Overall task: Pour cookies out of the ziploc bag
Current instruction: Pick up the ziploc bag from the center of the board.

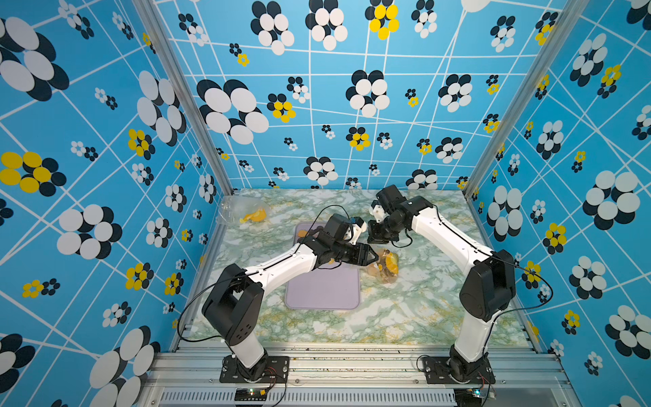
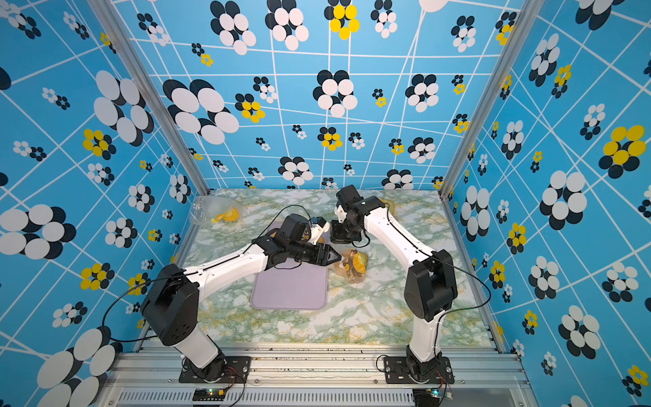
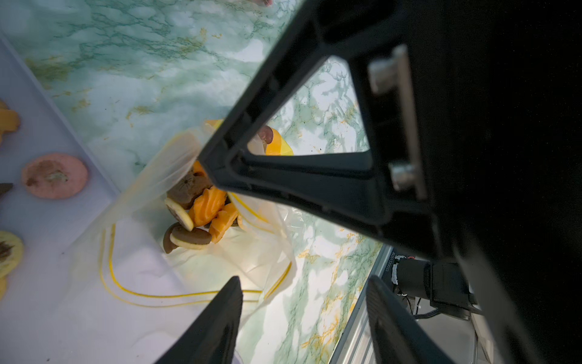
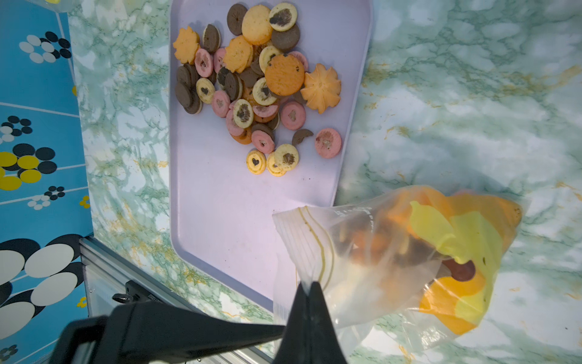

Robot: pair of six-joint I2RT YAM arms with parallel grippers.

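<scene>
The ziploc bag (image 1: pixel 385 266) (image 2: pixel 354 266) hangs slumped just right of the lavender tray (image 1: pixel 322 292) (image 4: pixel 220 205). My right gripper (image 4: pixel 307 285) is shut on the bag's (image 4: pixel 378 252) zip edge. Several brown and orange cookies (image 3: pixel 201 208) sit inside the bag's open mouth, beside a yellow printed piece (image 4: pixel 456 239). Many cookies (image 4: pixel 258 85), brown, pink, orange and yellow, lie heaped on the tray's far end. My left gripper (image 3: pixel 304 280) (image 1: pixel 375 259) is open at the bag's mouth, with table and part of the bag's rim showing between its fingers; one finger lies against the bag's yellow-lined rim.
A second clear bag (image 1: pixel 243 211) with something yellow inside lies at the table's back left corner. The patterned blue walls close in three sides, and an aluminium rail (image 1: pixel 352 356) runs along the front edge. Marble tabletop (image 1: pixel 405 310) shows in front of the tray.
</scene>
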